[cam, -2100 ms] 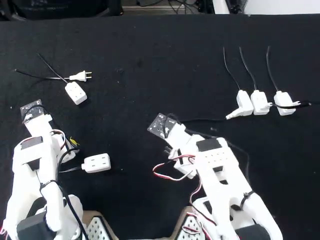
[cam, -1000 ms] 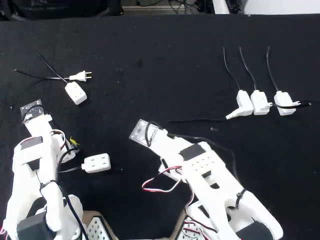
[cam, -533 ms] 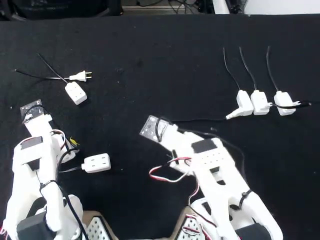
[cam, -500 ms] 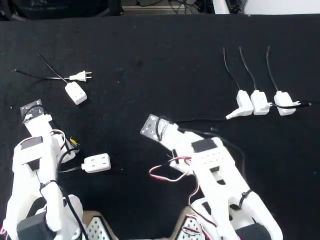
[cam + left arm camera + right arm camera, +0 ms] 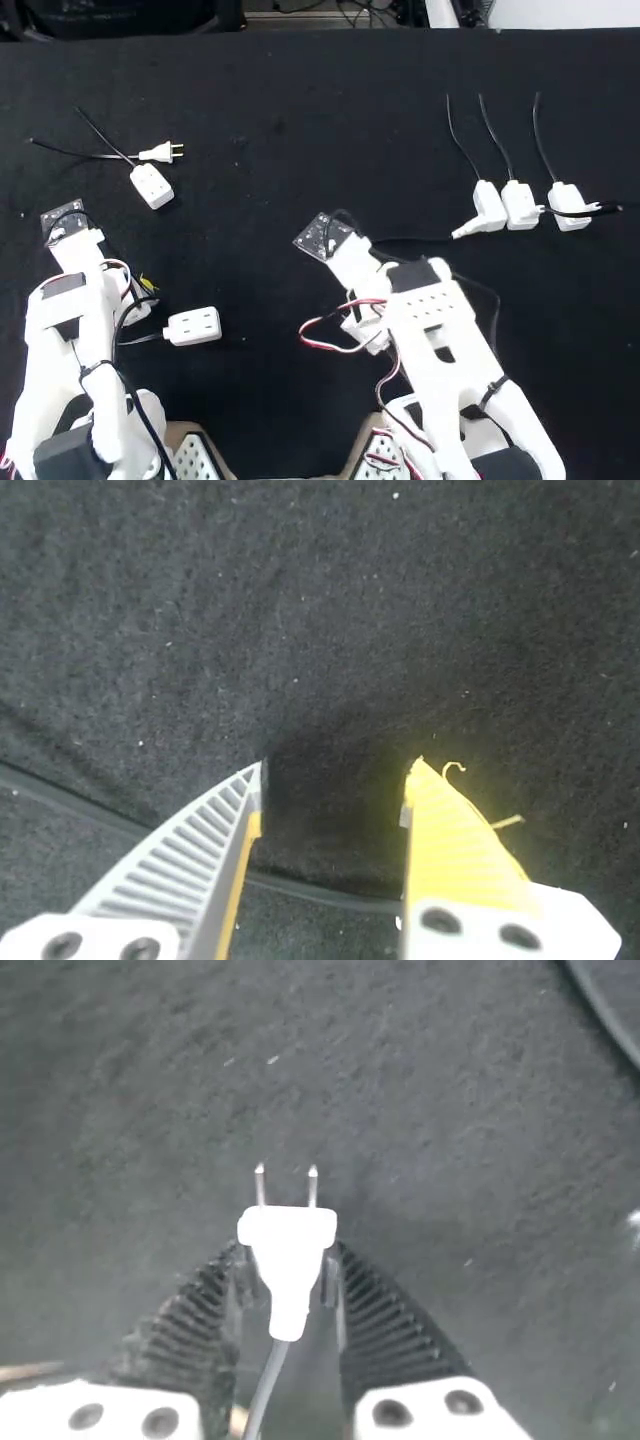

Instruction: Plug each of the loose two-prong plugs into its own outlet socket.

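The right gripper (image 5: pixel 288 1260), jaws clamped on a 2-prong plug (image 5: pixel 287 1232), swings back to the high view's centre, farther from the lower-left outlet socket (image 5: pixel 193 326) it likely needs; the left gripper (image 5: pixel 335 780) gapes empty.

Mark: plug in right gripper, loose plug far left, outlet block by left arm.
held plug (image 5: pixel 287 1250), right wrist view, on its white body.
loose plug (image 5: pixel 156 153), high view, on its white body behind the prongs.
outlet block (image 5: pixel 193 326), high view, on its top face.
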`<act>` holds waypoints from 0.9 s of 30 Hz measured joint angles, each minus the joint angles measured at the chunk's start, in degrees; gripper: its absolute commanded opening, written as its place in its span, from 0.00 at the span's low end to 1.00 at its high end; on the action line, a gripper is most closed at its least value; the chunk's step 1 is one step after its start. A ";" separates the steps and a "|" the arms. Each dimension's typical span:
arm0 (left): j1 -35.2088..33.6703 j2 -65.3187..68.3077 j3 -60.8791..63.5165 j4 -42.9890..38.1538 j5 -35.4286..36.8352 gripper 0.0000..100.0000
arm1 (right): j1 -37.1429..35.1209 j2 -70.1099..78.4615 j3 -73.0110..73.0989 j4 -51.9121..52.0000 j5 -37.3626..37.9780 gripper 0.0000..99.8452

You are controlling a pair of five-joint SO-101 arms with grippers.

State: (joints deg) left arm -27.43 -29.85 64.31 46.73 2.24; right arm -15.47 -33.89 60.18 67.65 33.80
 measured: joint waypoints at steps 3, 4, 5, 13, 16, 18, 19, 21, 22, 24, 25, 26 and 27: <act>0.00 0.00 0.00 0.00 0.00 0.23 | 0.00 0.00 -2.20 4.13 0.00 0.11; 0.00 0.00 0.00 0.00 0.00 0.23 | 0.00 0.00 -2.37 4.66 0.00 0.13; 0.00 0.00 0.00 0.00 0.00 0.23 | 0.00 0.00 -2.37 5.19 0.00 0.14; 0.00 0.00 0.00 0.00 0.00 0.23 | 0.00 0.00 -2.11 1.58 0.00 0.12; 0.00 0.00 0.00 0.00 0.00 0.23 | 1.05 0.00 -2.11 0.00 0.00 0.13; 0.00 0.00 0.00 0.00 0.00 0.23 | 1.93 0.00 -1.32 -1.85 -0.18 0.13; 0.00 0.00 0.00 0.00 0.00 0.23 | 2.02 0.00 -0.62 -2.64 -0.09 0.13; 0.00 0.00 0.00 0.00 0.00 0.23 | 2.11 0.00 0.97 -3.78 0.09 0.13; 0.00 0.00 0.00 0.00 0.00 0.23 | 2.11 0.00 1.58 -3.78 0.88 0.13; 0.00 0.00 0.00 0.00 0.00 0.23 | 2.11 0.00 2.99 -3.78 2.64 0.13; 0.00 0.00 0.00 0.00 0.00 0.23 | 2.11 0.00 3.87 -3.78 3.34 0.13; 0.00 0.00 0.00 0.00 0.00 0.23 | 2.11 0.00 4.66 -3.87 3.96 0.13; 0.00 0.00 0.00 0.00 0.00 0.23 | 2.11 0.00 5.27 -4.22 4.57 0.13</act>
State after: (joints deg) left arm -27.43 -29.85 64.31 46.73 2.24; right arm -13.36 -33.89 65.45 63.43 38.37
